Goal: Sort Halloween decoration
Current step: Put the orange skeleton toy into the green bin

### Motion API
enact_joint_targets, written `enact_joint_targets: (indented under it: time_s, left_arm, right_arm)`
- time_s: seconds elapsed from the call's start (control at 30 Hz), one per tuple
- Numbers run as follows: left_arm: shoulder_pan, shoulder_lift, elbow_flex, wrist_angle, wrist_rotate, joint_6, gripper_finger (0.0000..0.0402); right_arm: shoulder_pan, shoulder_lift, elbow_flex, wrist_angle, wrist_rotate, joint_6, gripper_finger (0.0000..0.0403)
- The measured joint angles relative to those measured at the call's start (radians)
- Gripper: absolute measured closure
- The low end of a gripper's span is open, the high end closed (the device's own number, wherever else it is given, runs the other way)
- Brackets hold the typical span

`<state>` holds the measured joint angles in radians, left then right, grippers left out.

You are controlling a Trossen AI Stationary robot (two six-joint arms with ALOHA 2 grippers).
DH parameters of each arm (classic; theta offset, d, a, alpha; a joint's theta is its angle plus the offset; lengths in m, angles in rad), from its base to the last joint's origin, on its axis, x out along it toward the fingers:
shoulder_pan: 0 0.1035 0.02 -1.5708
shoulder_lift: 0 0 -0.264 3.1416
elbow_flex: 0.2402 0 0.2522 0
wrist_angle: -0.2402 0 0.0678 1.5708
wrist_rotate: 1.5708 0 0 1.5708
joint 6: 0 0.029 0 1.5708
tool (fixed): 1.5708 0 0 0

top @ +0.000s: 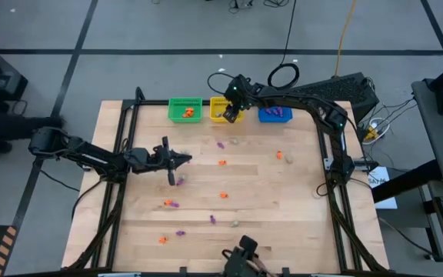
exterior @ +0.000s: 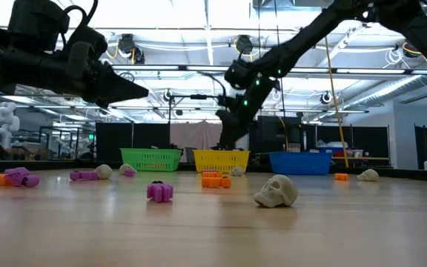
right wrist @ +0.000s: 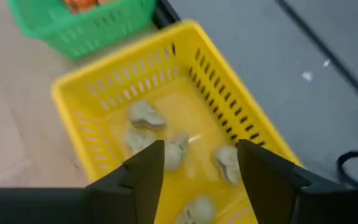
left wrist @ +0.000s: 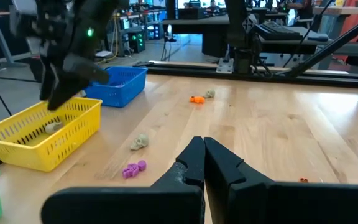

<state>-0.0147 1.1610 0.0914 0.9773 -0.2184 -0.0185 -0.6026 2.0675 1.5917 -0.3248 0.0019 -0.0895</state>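
Scattered trinkets still litter the table's near and middle areas. Left gripper hovers mid-left, fingers together, empty. At the far edge, the right gripper hangs spread over the yellow basket; pale skulls lie inside. It should rise straight up, clear of the rim.

Grey floor crossed by dark tape lines; ceiling strip lights glow overhead.

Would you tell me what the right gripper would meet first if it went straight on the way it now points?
Probably the pale skulls lying in the yellow basket: the right gripper hangs open just above them.
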Motion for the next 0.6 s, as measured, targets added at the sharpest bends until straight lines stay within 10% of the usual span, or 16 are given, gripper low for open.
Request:
enact_joint_targets:
  time_s: [0.33,0.6]
  left_arm:
    - [0.000,0.000,0.000,-0.055,-0.005,0.000,0.0401]
    - [0.000,0.000,0.000,-0.085,-0.019,-0.001,0.0401]
  right_arm:
    - [0.124,-0.068,-0.040,0.007,-0.002,-0.038,0.0381]
    - [0.260,-0.111,-0.274,0.268,0.000,0.039,0.0401]
